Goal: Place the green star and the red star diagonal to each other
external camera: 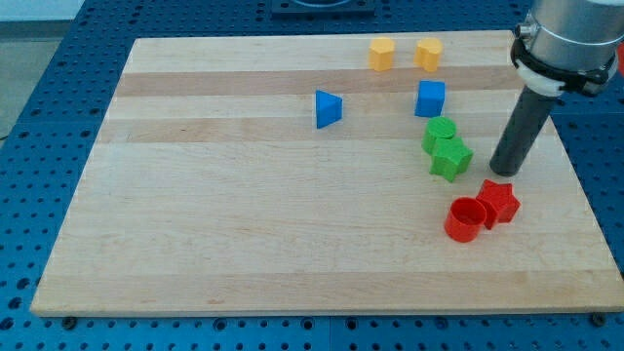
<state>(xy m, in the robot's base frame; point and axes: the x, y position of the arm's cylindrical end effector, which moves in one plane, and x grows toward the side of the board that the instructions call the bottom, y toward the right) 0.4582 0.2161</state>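
- Camera view: desk [244,244] w/ wooden top fills most of it; most blocks sit in its right half, the blue triangle near the middle.
- Arm: comes down from the top-right corner, rod near upright w/ slight lean. My tip [503,173] rests on the desk just above the red star [498,202], to the right of the green star [449,158], near both, touching neither as far as I can tell.
- Tool: no jaws at all, just a plain rod, so nothing to spread, press or pinch; it holds nothing.
- Risk 1: red cylinder [464,219] touches the red star's left side. A push toward the desk's left edge would prob. drag the cylinder along & could twist the star off course.
- Risk 2: green cylinder [439,132] is pressed against the green star's top. Nudging that star toward the far edge shoves both, maybe into the blue cube [430,98].
- Risk 3: stars already look roughly diagonal, green up-left of red; a hard push could spoil that, or run red off the near right edge.
- Well apart, low risk: blue triangle [328,108], two yellow blocks [381,54] [428,54] by the far edge.
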